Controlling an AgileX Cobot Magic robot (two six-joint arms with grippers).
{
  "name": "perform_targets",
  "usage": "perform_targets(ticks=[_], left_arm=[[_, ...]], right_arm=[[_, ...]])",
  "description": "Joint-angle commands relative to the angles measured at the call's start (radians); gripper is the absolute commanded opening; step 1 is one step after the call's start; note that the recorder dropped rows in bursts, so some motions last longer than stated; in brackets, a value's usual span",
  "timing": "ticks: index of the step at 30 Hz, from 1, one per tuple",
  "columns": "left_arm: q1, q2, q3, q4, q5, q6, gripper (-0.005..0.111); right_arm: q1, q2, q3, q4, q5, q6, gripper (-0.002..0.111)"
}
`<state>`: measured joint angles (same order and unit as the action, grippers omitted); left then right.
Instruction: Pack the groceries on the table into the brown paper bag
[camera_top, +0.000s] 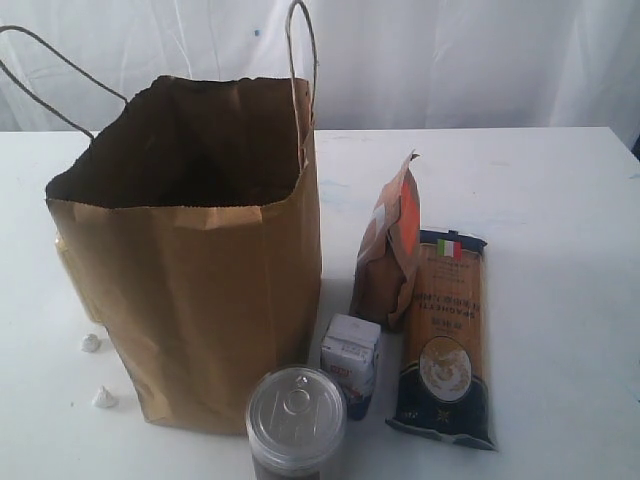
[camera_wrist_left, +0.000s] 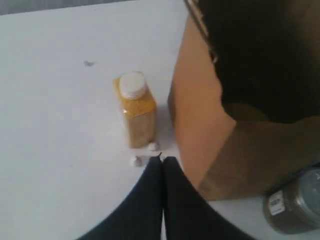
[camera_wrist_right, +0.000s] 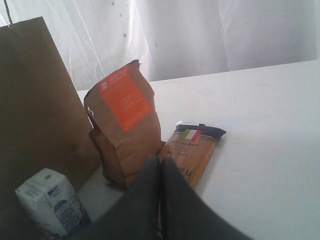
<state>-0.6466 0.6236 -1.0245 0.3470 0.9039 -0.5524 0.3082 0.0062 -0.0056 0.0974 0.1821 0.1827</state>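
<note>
The brown paper bag (camera_top: 200, 300) is set upright and open on the table (camera_top: 560, 200); its inside is too dark to be read. All the groceries in view are laid outside the bag.

- **Yellow-grain bottle (camera_wrist_left: 136, 112):** just beside one bag wall. It is judged stiff and fairly heavy, best taken round the body below the cap.
- **Silver-topped can (camera_top: 296, 408):** at the bag's near corner. It is judged rigid, heavy and smooth, to be gripped across its side.
- **Small white-blue carton (camera_top: 351, 358):** just beside the bag. It is judged light and easily dented.
- **Brown orange-labelled pouch (camera_top: 388, 255):** near the bag. It is judged soft, to be pinched at the crumpled top.
- **Dark-blue spaghetti packet (camera_top: 445, 340):** beyond the pouch from the bag. It is judged slippery and brittle, to be held mid-length.

The left gripper (camera_wrist_left: 161, 161) and right gripper (camera_wrist_right: 160, 161) are both pressed closed, and nothing is held.
</note>
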Motion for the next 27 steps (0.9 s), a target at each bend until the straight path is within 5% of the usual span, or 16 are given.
perform_targets(ticks=[1, 7, 13, 27], left_arm=[[-0.004, -0.151, 0.152, -0.086, -0.115, -0.009, 0.0], [-0.004, -0.394, 0.361, -0.183, -0.128, 0.022, 0.0], [-0.004, -0.521, 0.43, -0.199, -0.232, 0.029, 0.0], [-0.004, -0.536, 0.437, -0.247, -0.227, 0.033, 0.0]], right_arm=[[-0.009, -0.006, 0.006, 0.006, -0.004, 0.005, 0.0], [-0.009, -0.006, 0.006, 0.311, -0.242, 0.183, 0.0], [-0.009, -0.006, 0.006, 0.313, -0.3, 0.205, 0.0], [-0.009, -0.006, 0.006, 0.309, -0.295, 0.205, 0.0]])
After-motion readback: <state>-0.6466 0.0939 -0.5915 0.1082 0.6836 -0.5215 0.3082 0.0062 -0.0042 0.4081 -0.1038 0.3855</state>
